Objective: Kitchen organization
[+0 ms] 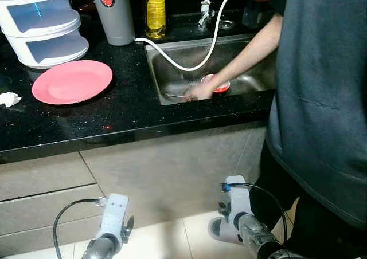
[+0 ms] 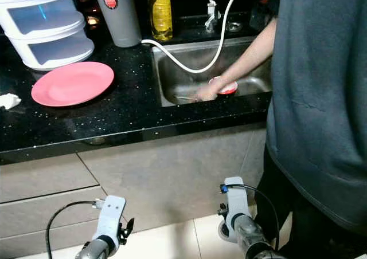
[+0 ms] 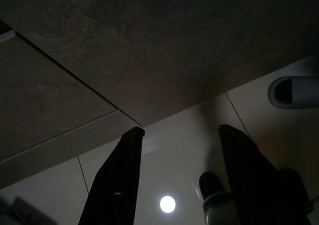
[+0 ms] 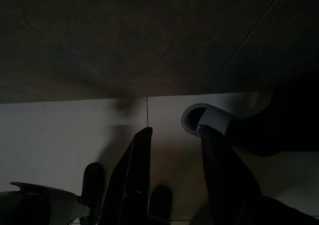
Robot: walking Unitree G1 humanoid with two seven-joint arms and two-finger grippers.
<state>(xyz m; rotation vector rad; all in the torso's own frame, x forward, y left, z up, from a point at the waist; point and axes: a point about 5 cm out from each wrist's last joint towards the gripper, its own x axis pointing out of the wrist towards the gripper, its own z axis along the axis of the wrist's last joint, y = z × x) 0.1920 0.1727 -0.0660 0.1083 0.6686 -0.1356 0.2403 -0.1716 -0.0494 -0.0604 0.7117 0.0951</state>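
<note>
A person (image 1: 321, 98) in a dark grey shirt is standing at the right of a black counter (image 1: 114, 113), reaching one hand (image 1: 202, 90) down into the steel sink (image 1: 172, 58). The hand is resting against a small red dish (image 1: 221, 86) on the sink bottom, and a thin utensil (image 1: 175, 95) is lying just beside it. A white hose (image 1: 198, 58) is looping from the tap area into the sink.

On the counter left of the sink a pink plate (image 1: 71, 81) is lying flat. Behind it a stack of white containers (image 1: 40, 24) is standing, with a grey bottle (image 1: 112, 12) and a bottle of yellow oil (image 1: 155, 10) further along the back edge. A crumpled white scrap (image 1: 8, 99) is sitting at the counter's left edge.

Both arms are hanging low before the cabinet fronts. The left gripper (image 3: 182, 135) is pointing at the pale tiled floor (image 3: 174, 175), its fingers spread wide with nothing between them. The right gripper (image 4: 174, 135) is likewise holding nothing, its fingers parted, above the floor near the person's grey slipper (image 4: 204, 118).
</note>
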